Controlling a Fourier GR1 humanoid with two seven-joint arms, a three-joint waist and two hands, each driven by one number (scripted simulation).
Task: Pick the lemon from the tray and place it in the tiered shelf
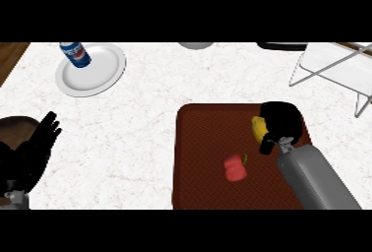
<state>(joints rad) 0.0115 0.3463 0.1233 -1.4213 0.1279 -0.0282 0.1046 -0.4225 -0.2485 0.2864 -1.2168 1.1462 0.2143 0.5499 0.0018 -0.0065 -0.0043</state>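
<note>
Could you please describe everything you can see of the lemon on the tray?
The lemon shows only as a small yellow patch near the right end of the dark red-brown tray. Most of it is hidden under the right hand, which sits over it from the right; whether the fingers have closed on it cannot be told. Its full shape and pose are not visible. It lies apart from the red pepper lower on the tray.

A blue can (76, 54) is standing on a white plate (98, 78) at the counter's far left, and it is showing a white wordmark on its side that looks like "PEPSI", though the letters are too small to be sure. Nothing else is bearing readable text.
</note>
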